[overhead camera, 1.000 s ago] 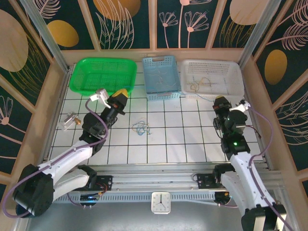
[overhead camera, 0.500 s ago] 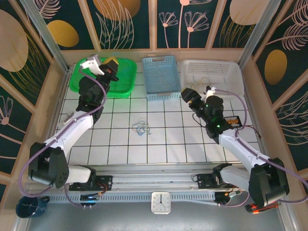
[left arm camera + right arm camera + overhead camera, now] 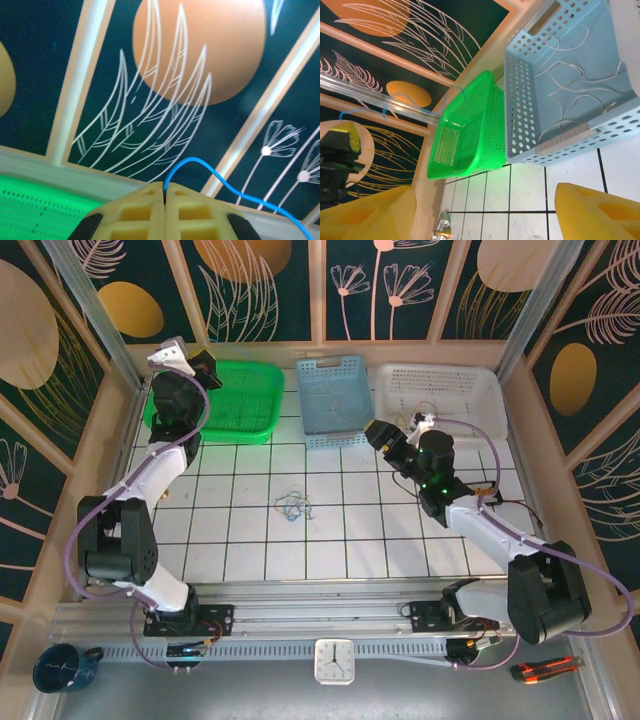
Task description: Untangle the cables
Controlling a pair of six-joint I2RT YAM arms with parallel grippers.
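A small tangle of blue and tan cables [image 3: 293,505] lies on the tiled table near the middle. My left gripper [image 3: 197,364] is raised over the far left corner of the green basket [image 3: 240,400]. In the left wrist view its yellow fingers [image 3: 164,186] are shut on a thin blue cable [image 3: 215,172] that arcs up and off to the right. My right gripper [image 3: 383,434] hovers in front of the blue basket [image 3: 335,430]. Its fingers [image 3: 485,215] stand wide open with nothing between them, above bare tiles.
The blue basket [image 3: 520,100] holds several white cables [image 3: 580,95]. The white basket [image 3: 470,420] at the back right holds a yellowish cable [image 3: 418,412]. A small brass part [image 3: 440,231] lies near the left wall. Wooden walls enclose the table.
My left arm has moved from the green basket's front right corner to its far left corner, still shut. My right arm has swung from the right edge toward the middle and has opened.
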